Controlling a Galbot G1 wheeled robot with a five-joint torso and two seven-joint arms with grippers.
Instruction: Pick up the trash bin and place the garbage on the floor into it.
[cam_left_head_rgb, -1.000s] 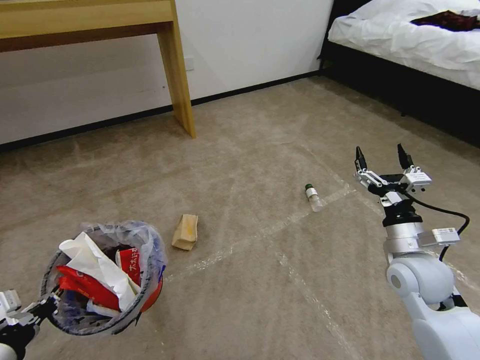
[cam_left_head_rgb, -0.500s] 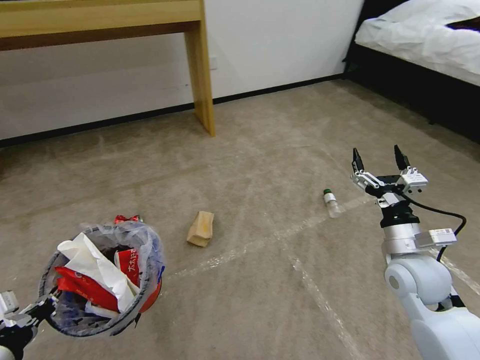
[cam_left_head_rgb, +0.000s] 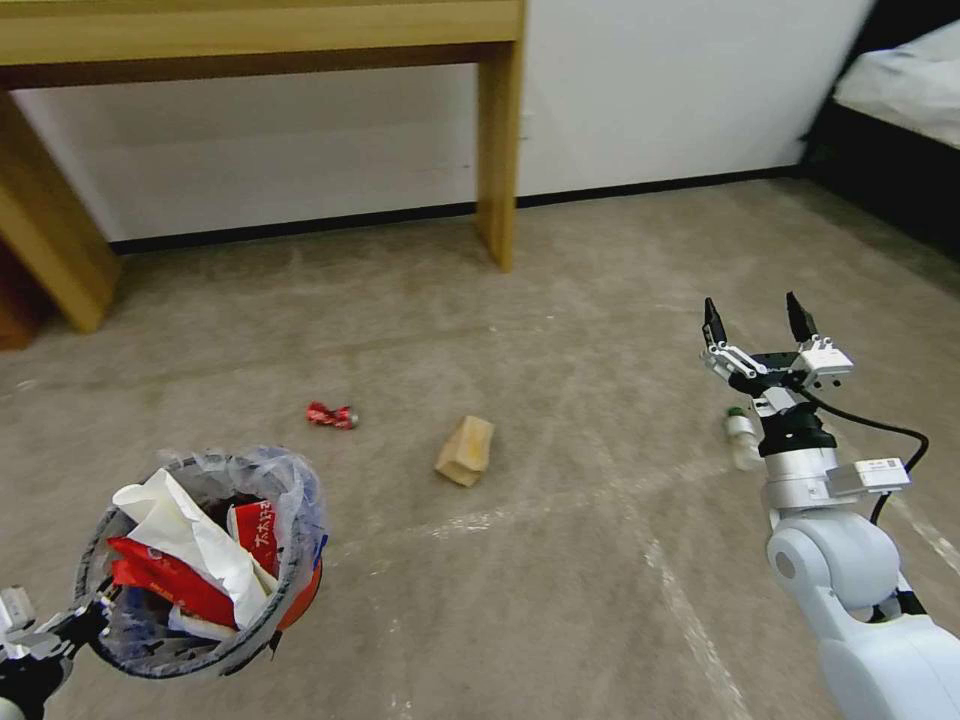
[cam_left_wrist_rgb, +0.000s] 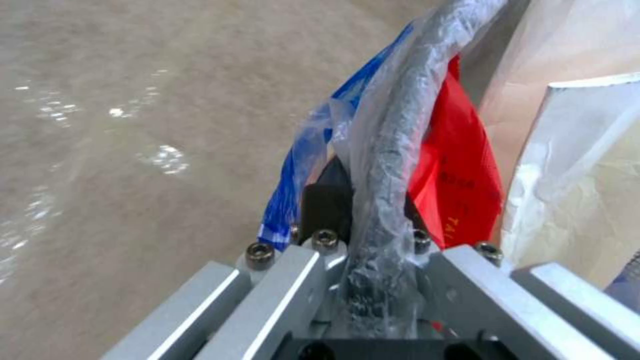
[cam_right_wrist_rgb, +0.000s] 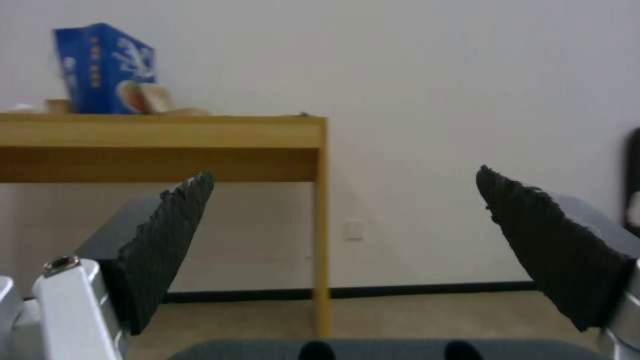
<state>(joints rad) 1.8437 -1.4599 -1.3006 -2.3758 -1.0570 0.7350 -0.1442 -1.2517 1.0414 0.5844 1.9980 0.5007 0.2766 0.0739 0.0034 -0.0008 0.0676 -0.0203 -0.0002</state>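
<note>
At the lower left of the head view, the left gripper (cam_left_head_rgb: 75, 628) pinches the dark rim of the small round trash bin with a red base, mesh sides and a clear blue-printed plastic liner (cam_left_head_rgb: 300, 520). The left wrist view shows its jaws pressed on that rim (cam_left_wrist_rgb: 387, 150). Inside the bin lie crumpled white paper (cam_left_head_rgb: 195, 530) and red snack wrappers (cam_left_head_rgb: 165, 580).

On the beige-grey carpet floor with pale tape lines (cam_left_head_rgb: 560, 620) lie a crushed red can (cam_left_head_rgb: 331, 415) left of centre, a tan paper packet (cam_left_head_rgb: 465, 451) near the centre, and a small clear bottle (cam_left_head_rgb: 741, 438) at the right, partly hidden behind the right arm.

The right gripper (cam_left_head_rgb: 759, 322) hangs at the right of the frame, above the floor, with its black fingers (cam_right_wrist_rgb: 167, 235) spread wide and holding nothing. A light wooden table (cam_left_head_rgb: 500, 150) stands at the top, against the white wall.
</note>
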